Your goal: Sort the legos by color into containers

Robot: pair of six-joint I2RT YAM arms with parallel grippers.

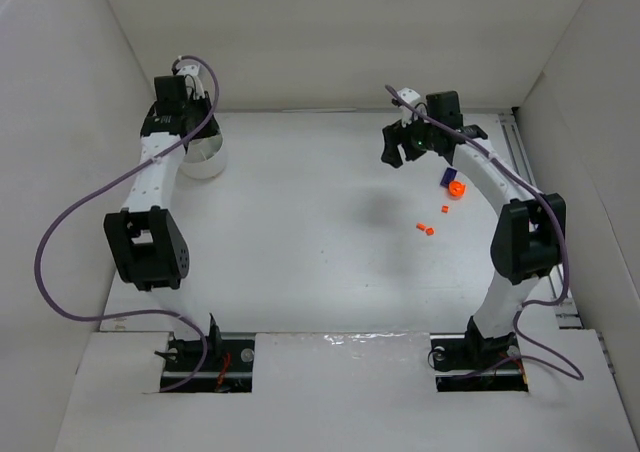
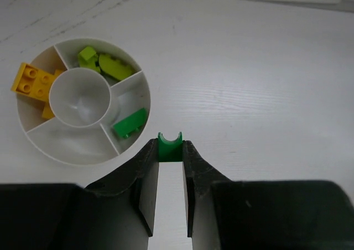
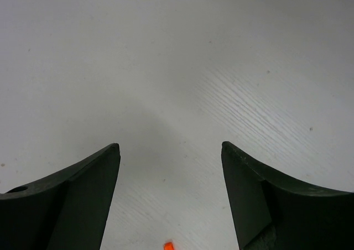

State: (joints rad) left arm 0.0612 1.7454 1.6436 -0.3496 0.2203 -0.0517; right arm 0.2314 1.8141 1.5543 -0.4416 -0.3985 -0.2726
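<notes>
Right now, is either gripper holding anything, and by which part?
The left gripper pinches a green brick by its two opposite sides, right at the jaw tips. The right gripper is open, holding nothing.

From above, the left arm (image 1: pixel 163 142) covers half the bowl (image 1: pixel 208 162), its contents unseen. The loose orange bits (image 1: pixel 425 229) are too small to make out. The right wrist view's bottom edge clips an orange brick (image 3: pixel 167 244). The left hand (image 2: pixel 170 146) hides most of the green piece (image 2: pixel 170 151) it pinches.

Bright, even, diffuse overhead light; white table (image 1: pixel 300 262) near washed out, faint soft shadow mid-table, glare strip along near edge. Bowl (image 2: pixel 77 159) sharp in left wrist view; left gripper (image 2: pixel 170 146) and right gripper (image 3: pixel 170 147) dark, underexposed, edges slightly soft
</notes>
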